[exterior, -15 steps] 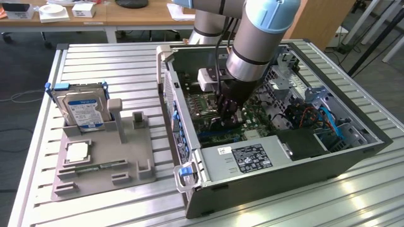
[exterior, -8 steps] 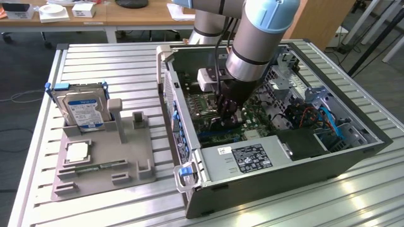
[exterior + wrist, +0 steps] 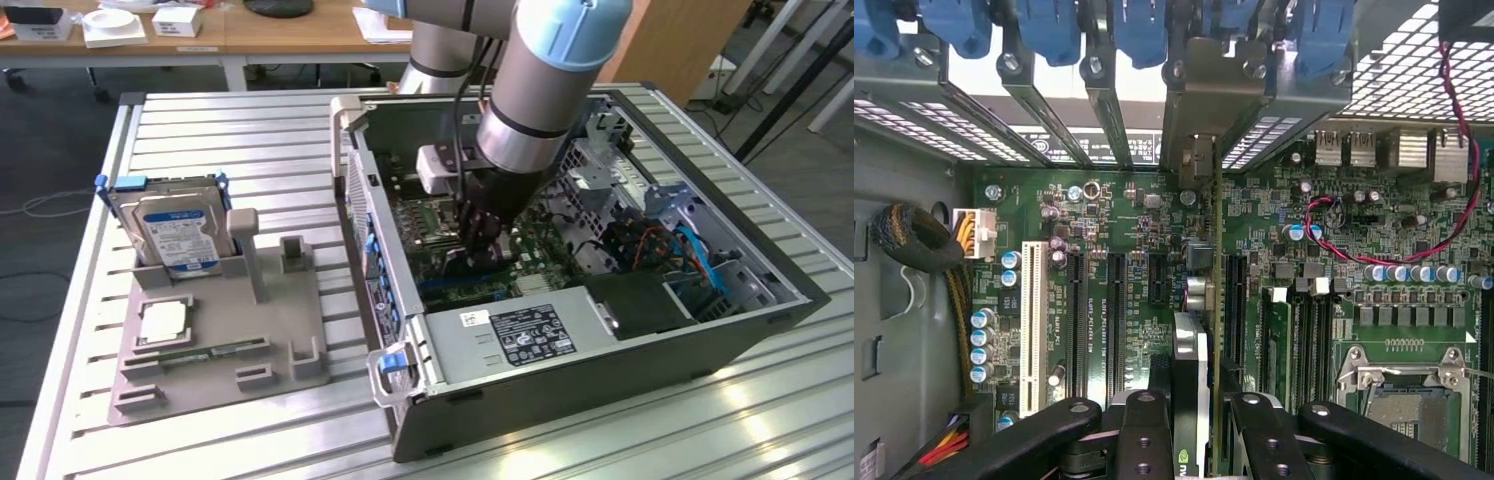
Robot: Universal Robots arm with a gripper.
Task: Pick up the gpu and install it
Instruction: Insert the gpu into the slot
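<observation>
My gripper [image 3: 481, 232] reaches down into the open computer case [image 3: 747, 345], over the green motherboard [image 3: 427, 225]. It is shut on the gpu [image 3: 470, 265], a thin dark card standing on edge just above the board. In the wrist view the gpu [image 3: 1192, 360] runs edge-on between the black fingers [image 3: 1144, 440] of the gripper [image 3: 1199, 445]. Its metal bracket [image 3: 1199, 110] sits at the case's rear slot openings. The card lines up along a long black expansion slot [image 3: 1234, 310]. Whether it is seated in the slot I cannot tell.
A grey fixture [image 3: 267, 330] at the exterior view's left holds a silver hard drive [image 3: 174, 228], a chip [image 3: 163, 322] and a green memory stick [image 3: 200, 354]. Inside the case are the power supply [image 3: 534, 335], the cables [image 3: 667, 245] and the processor socket [image 3: 1399, 385]. Blue slot latches [image 3: 1144, 30] line the rear wall.
</observation>
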